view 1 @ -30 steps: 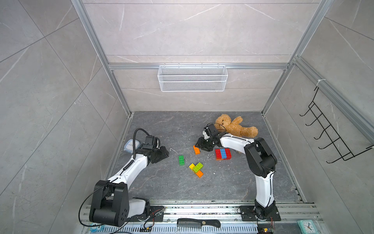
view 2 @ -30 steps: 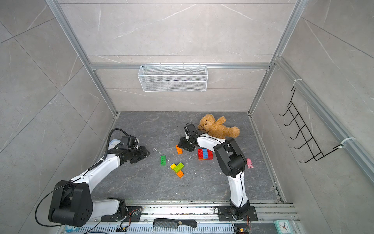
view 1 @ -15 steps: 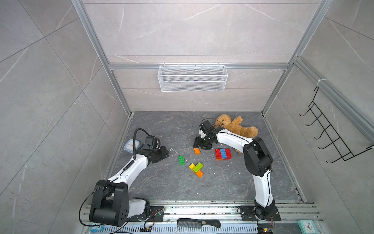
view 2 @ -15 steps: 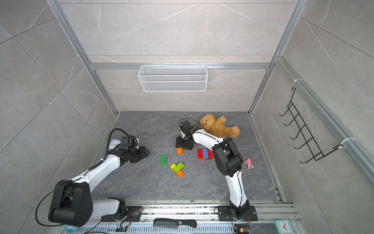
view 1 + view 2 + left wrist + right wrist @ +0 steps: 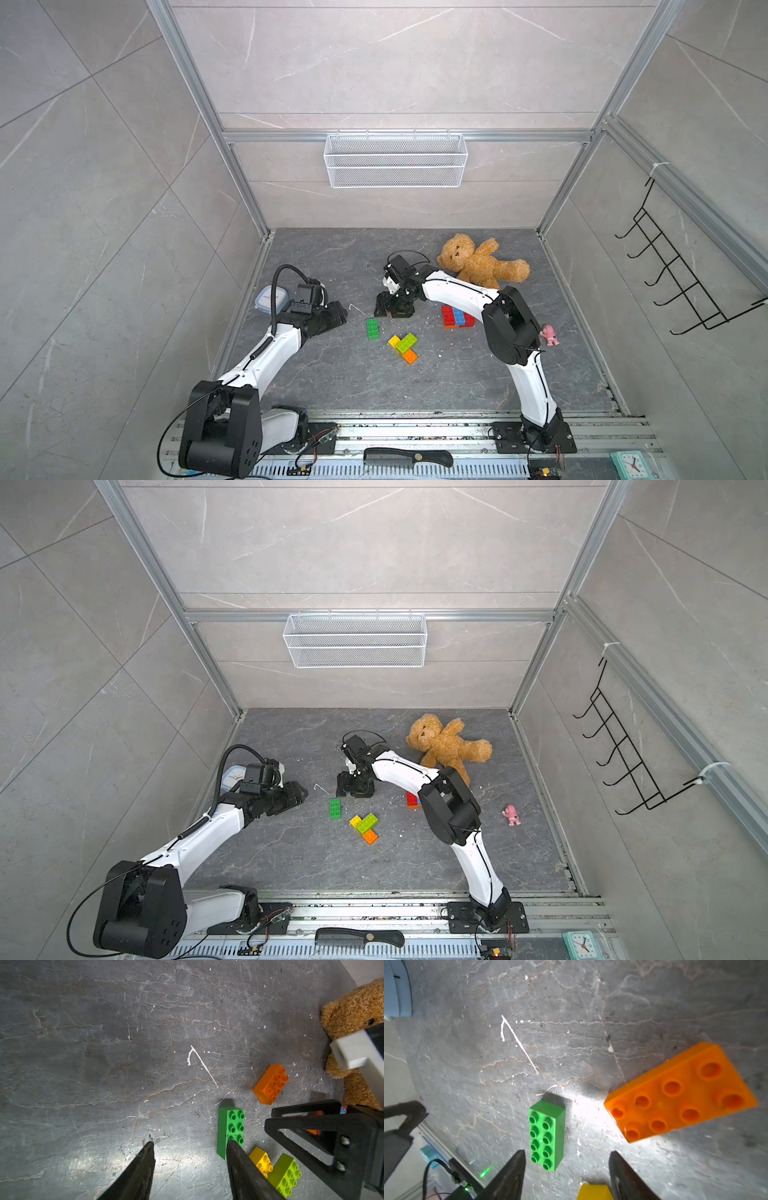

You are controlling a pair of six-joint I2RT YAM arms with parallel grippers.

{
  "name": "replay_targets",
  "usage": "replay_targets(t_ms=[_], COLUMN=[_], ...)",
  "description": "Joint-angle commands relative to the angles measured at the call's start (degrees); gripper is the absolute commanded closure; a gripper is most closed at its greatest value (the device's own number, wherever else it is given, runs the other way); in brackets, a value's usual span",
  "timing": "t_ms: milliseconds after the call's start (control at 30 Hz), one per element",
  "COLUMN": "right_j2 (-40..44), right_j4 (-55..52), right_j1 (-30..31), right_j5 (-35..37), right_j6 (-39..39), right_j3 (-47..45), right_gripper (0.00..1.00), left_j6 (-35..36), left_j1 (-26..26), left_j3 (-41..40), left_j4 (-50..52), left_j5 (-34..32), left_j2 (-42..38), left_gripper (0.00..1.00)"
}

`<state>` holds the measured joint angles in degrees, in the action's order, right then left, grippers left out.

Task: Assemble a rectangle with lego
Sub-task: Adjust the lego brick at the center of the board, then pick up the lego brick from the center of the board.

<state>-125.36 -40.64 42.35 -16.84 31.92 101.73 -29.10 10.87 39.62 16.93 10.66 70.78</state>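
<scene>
Top views: left gripper [image 5: 337,312] low over floor [image 5: 332,374], left of all bricks
left jaws: spread, empty
green brick [image 5: 372,328]: flat on floor, alone, between both grippers
right gripper [image 5: 392,308]: pointing down, just behind green brick
right jaws: spread, nothing between
orange brick [image 5: 679,1095]: loose on floor beside right gripper, not gripped
yellow-lime-orange cluster [image 5: 403,347]: touching, nearer camera
red-blue block [image 5: 457,316]: right of gripper, near arm
</scene>
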Motion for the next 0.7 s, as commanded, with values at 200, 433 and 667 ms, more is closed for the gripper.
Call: replay_targets(t_ms=[200,433,667], right_j2=[-7.12,-17.83,-24.81], right_j4=[-20.96,-29.98,-33.45], right_j1=[-0.52,-0.64,-0.95], right_j5=[16.78,17.29,16.19], right_j6=[-24.61,-32.52,-33.94], right_j3=[16.02,33.44,42.4], right_gripper=[0.16,0.15,0.15], left_j6=[4.92,7.54,7.23], left_j1=[8.38,16.37,16.55], left_j3=[-4.08,-10.52,-10.54], left_j4=[-8.14,-16.02,-15.82], left_j5=[-7.4,-13.42,-12.44], left_j2=[-3.74,-5.82,-4.63], left_gripper=[0.35,0.32,0.32])
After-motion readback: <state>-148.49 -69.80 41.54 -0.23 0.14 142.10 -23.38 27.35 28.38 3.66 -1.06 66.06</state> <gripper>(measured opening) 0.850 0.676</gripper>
